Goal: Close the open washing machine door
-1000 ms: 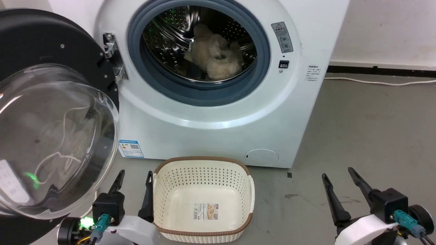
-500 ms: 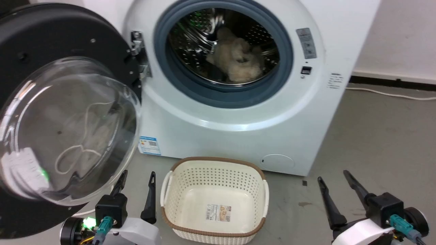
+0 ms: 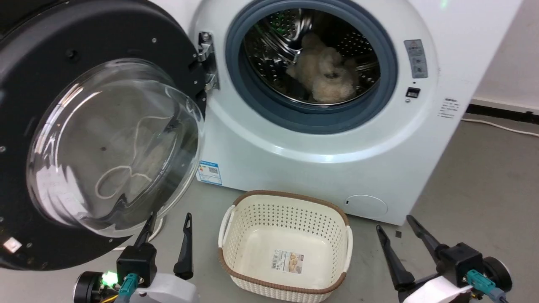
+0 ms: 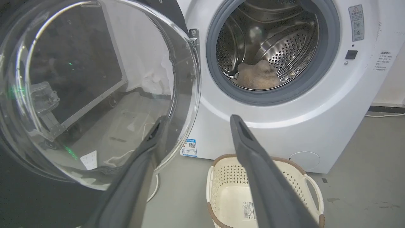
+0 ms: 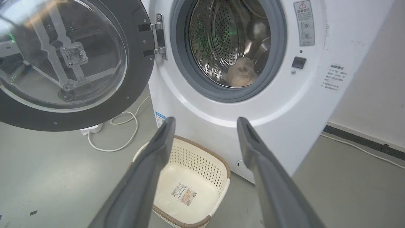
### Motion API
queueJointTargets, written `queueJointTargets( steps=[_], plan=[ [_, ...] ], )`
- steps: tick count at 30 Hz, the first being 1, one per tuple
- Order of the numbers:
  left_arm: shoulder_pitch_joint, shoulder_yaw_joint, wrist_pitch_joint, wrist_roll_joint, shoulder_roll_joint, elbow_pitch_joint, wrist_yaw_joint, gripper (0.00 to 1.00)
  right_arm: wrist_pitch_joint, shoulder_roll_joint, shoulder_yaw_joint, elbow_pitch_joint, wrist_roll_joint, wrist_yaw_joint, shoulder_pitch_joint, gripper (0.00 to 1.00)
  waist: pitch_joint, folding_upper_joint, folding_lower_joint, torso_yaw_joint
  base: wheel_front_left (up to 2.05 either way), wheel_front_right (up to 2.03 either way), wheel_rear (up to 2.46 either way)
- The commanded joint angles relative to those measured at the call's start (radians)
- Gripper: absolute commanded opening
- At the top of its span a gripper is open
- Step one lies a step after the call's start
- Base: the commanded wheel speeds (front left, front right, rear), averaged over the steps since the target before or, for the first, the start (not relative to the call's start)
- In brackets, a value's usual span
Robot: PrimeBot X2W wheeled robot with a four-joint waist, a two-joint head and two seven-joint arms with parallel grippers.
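Evidently approach stage: left gripper (image 3: 169, 216) and right gripper (image 3: 394, 222) both spread wide, empty; the washing machine door (image 3: 84, 139) hangs fully open just ahead-left of the left one, awaiting a rightward push toward the washing machine (image 3: 320, 155)

No word or number is sharp enough to read. On the front of the washing machine (image 3: 320, 168), right of the drum mouth, a grey label (image 3: 414, 59) carries a red warning triangle above small symbols. Further right are a few lines of tiny black print (image 3: 447, 108), illegible. Low on the left sits a blue sticker (image 3: 210, 172) with a QR code. A barcode sticker (image 3: 289, 261) lies inside the basket (image 3: 290, 198)
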Motion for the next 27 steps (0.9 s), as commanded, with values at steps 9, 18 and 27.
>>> queueJointTargets(
  steps=[9, 18, 27],
  plan=[
    [0.029, -0.005, -0.031, -0.006, 0.006, -0.013, 0.017, 1.00, -0.031, -0.015, 0.057, 0.029, 0.026, 0.000, -0.032, 1.00, 0.003, 0.0000, 0.0000, 0.053, 0.00, 0.00, 0.00],
    [0.042, -0.006, -0.054, -0.007, 0.007, -0.023, 0.028, 1.00, -0.054, -0.022, 0.094, 0.048, 0.042, 0.000, -0.040, 1.00, 0.000, 0.0000, 0.0000, 0.096, 0.00, 0.00, 0.00],
    [0.056, -0.005, -0.073, -0.008, 0.009, -0.035, 0.038, 1.00, -0.073, -0.030, 0.121, 0.061, 0.056, 0.000, -0.045, 1.00, -0.002, 0.0000, 0.0000, 0.133, 0.00, 0.00, 0.00]
  ],
)
